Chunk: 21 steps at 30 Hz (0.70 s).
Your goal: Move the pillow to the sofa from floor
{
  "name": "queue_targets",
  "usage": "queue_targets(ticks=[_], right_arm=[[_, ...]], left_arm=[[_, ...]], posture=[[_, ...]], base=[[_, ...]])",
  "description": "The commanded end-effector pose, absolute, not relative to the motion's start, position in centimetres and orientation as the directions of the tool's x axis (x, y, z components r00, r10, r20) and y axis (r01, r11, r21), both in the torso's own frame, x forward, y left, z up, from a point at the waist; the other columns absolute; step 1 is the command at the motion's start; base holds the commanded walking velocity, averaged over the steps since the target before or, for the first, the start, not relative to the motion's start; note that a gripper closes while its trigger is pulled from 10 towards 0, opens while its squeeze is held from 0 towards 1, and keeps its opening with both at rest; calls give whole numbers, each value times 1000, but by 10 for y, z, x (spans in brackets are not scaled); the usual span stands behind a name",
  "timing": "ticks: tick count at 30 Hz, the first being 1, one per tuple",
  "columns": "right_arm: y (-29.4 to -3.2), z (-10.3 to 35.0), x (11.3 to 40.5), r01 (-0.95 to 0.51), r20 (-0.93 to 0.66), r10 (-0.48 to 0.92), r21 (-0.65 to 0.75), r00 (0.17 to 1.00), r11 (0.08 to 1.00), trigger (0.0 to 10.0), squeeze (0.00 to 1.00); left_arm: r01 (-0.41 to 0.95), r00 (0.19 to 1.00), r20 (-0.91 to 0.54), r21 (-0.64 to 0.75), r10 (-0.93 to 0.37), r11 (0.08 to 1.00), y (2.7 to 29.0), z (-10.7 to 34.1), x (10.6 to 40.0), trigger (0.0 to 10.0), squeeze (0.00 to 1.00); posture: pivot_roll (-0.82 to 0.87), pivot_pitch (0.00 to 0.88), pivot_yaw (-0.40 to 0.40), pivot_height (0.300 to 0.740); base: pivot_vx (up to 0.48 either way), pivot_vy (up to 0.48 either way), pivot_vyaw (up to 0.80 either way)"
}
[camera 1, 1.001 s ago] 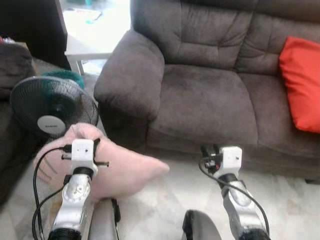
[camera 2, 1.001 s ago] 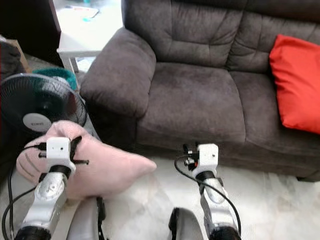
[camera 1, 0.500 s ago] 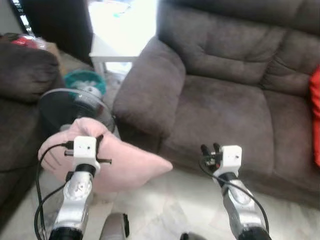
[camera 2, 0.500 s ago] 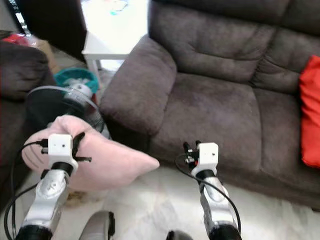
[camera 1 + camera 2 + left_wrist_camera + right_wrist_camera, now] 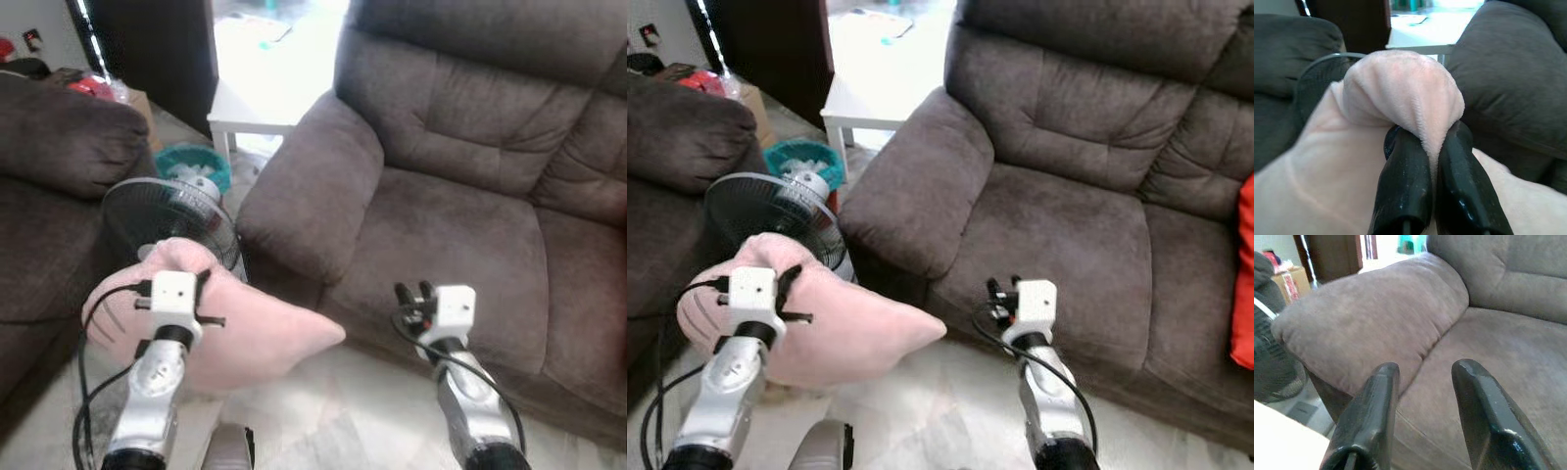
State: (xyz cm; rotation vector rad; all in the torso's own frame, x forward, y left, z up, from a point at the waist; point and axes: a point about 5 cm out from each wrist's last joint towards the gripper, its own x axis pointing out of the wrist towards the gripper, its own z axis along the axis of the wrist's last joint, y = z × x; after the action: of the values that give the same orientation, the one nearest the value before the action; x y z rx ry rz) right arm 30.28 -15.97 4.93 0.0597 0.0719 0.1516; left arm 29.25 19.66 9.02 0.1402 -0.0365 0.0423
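While the left hand (image 5: 1422, 147) clenched a fold of the pink pillow (image 5: 245, 338) above the floor, just before the sofa (image 5: 441, 215) armrest, the right hand (image 5: 1422, 377) hung released facing the sofa seat.

My left gripper (image 5: 1422, 139) pinches a fold of the soft pink pillow (image 5: 245, 338), held off the floor beside the brown sofa (image 5: 441, 215).

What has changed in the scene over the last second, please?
The camera has swung left: the sofa and fan sit further right in view. No grasp changed: the left gripper stays shut on the pink pillow, and the right gripper stays open and empty.
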Motion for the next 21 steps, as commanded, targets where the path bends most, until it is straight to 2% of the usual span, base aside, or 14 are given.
queue_targets(ticks=[1,7,14,21], right_arm=[[-172,42,296,-112,-91,118,63,989,992,10000,0],[-172,44,296,-107,-70,112,66,991,992,10000,0],[-173,44,296,-101,-69,105,61,992,993,10000,0],[-172,44,296,-100,-71,105,63,992,993,10000,0]], left_arm=[[-13,988,156,121,-6,993,185,115,298,10000,0],[-5,988,155,118,-14,993,184,116,298,10000,0],[5,988,155,115,-23,993,183,116,298,10000,0],[10,987,155,115,-28,993,183,117,298,10000,0]], posture=[[144,31,-113,675],[146,21,-109,687],[146,14,-107,737],[150,20,-107,740]], base=[[0,0,0],[0,0,0],[0,0,0],[0,0,0]])
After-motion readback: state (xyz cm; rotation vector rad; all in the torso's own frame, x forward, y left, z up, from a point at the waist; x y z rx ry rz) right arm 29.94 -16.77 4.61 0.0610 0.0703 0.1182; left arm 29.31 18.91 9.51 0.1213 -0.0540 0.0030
